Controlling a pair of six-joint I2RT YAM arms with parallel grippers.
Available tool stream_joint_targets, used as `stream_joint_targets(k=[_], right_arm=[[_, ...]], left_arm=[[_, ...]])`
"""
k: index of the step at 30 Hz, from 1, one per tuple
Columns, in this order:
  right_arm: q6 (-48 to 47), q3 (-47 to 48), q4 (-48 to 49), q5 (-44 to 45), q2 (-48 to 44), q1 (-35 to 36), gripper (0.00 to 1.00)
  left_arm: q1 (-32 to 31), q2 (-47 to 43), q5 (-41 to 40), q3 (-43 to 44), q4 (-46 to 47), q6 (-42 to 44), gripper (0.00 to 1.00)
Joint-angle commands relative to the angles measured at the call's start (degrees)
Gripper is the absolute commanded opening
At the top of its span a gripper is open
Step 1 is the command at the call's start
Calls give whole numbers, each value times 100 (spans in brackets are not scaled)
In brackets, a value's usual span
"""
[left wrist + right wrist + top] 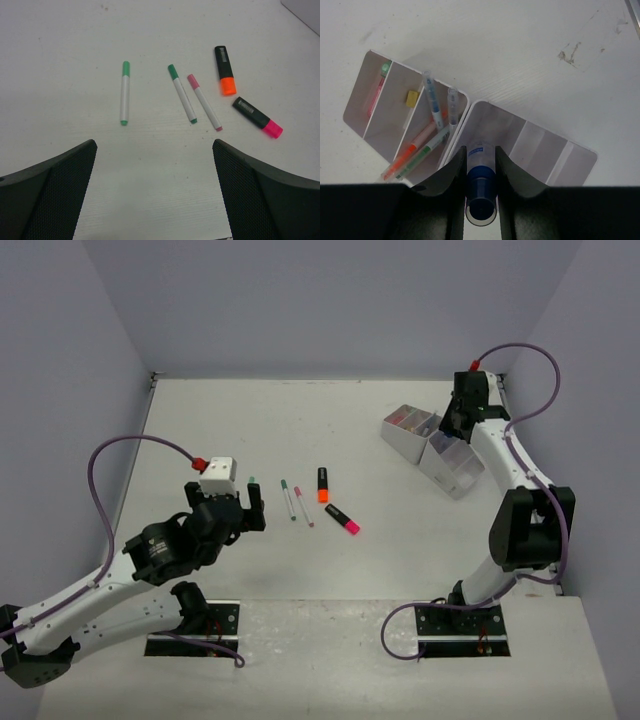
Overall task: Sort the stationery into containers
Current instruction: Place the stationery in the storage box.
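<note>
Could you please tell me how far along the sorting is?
Done: pens and a yellow eraser lie in the white compartmented organizer. In hand: the right gripper holds a blue-capped bottle over it. Left: three white pens and two black highlighters on the table, near the open left gripper.

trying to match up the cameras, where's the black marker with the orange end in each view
Top view: the black marker with the orange end lies near the picture's centre.
Left wrist: upper right of the picture.
Right wrist: not in it.
Shared landmark: the black and pink marker, just below and right of it in both views.
</note>
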Motion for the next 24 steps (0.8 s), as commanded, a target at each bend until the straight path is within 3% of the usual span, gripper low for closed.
stream_joint_targets(k=[1,3,15,21,24], right_arm=[[110,111,68,-26,-57,-17,47],[117,157,1,-21,-88,-17,55],[30,201,-239,-202,-887,65,60],[-512,-296,43,-505,-1910,1215,61],[-615,-510,63,-1066,-2087,1636,61]], left_arm=[[4,-13,-86,-15,147,82,100],[8,-6,-84,-13,147,82,100],[11,207,-154,84,12,-182,100],[11,651,-170,213,-54,-1058,100],[11,989,-71,224,68,-1282,100]])
